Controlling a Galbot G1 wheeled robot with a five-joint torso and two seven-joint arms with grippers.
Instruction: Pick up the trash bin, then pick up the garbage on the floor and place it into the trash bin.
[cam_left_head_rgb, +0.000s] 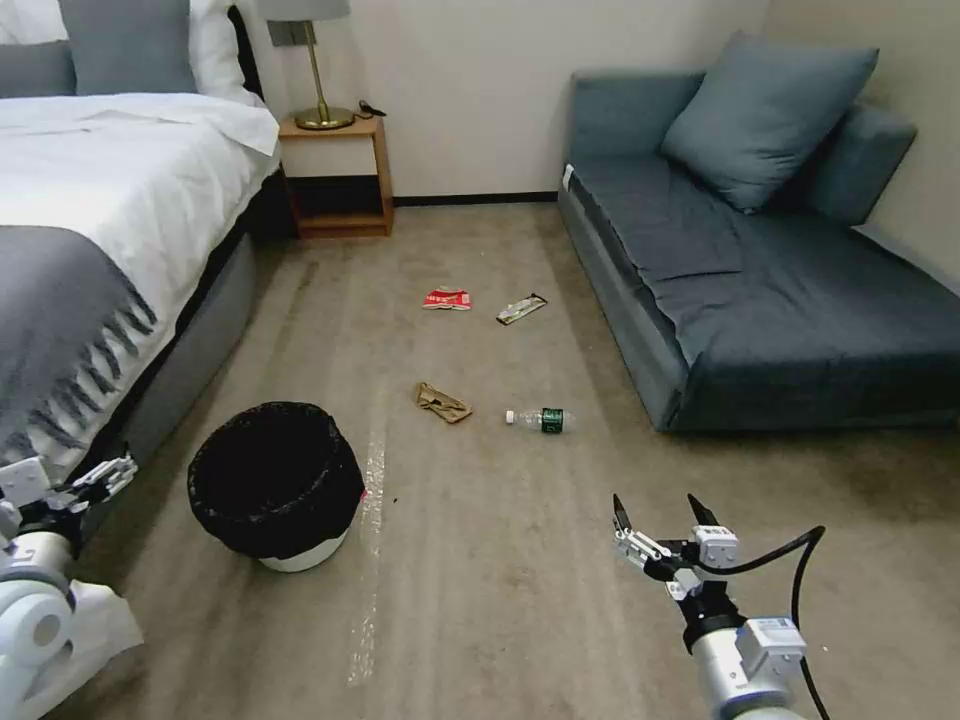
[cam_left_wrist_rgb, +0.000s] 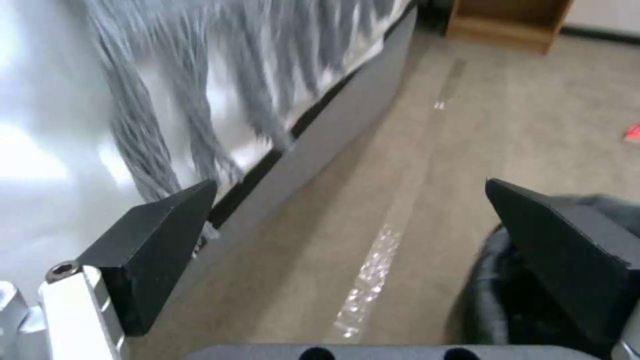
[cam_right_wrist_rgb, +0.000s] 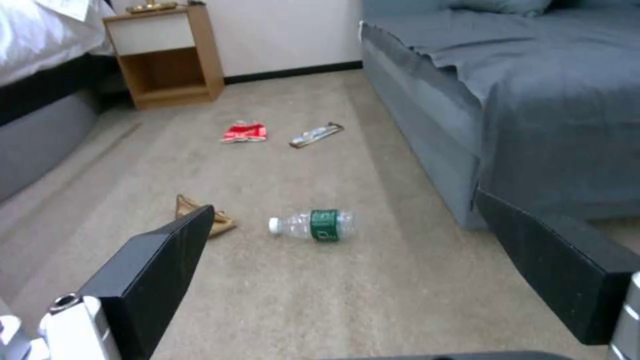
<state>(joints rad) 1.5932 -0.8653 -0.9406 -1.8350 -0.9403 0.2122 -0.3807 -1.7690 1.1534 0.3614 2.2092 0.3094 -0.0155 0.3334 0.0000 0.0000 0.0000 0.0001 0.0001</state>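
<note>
The trash bin (cam_left_head_rgb: 275, 480), white with a black bag liner, stands on the carpet near the bed's foot. My left gripper (cam_left_head_rgb: 112, 471) hovers open just to its left, by the bed's side; in the left wrist view the gripper (cam_left_wrist_rgb: 352, 184) has the bin's rim (cam_left_wrist_rgb: 493, 300) beside one finger. The garbage lies farther ahead: a red-and-white wrapper (cam_left_head_rgb: 447, 298), a gold-and-black wrapper (cam_left_head_rgb: 521, 308), crumpled brown paper (cam_left_head_rgb: 442, 402) and a clear bottle (cam_left_head_rgb: 540, 419). My right gripper (cam_left_head_rgb: 655, 508) is open and empty, well above the carpet short of the bottle (cam_right_wrist_rgb: 313, 225).
A bed (cam_left_head_rgb: 90, 230) with a grey fringed throw runs along the left. A blue sofa (cam_left_head_rgb: 780, 290) fills the right side. A wooden nightstand (cam_left_head_rgb: 338, 170) with a lamp stands at the far wall. Open carpet lies between bed and sofa.
</note>
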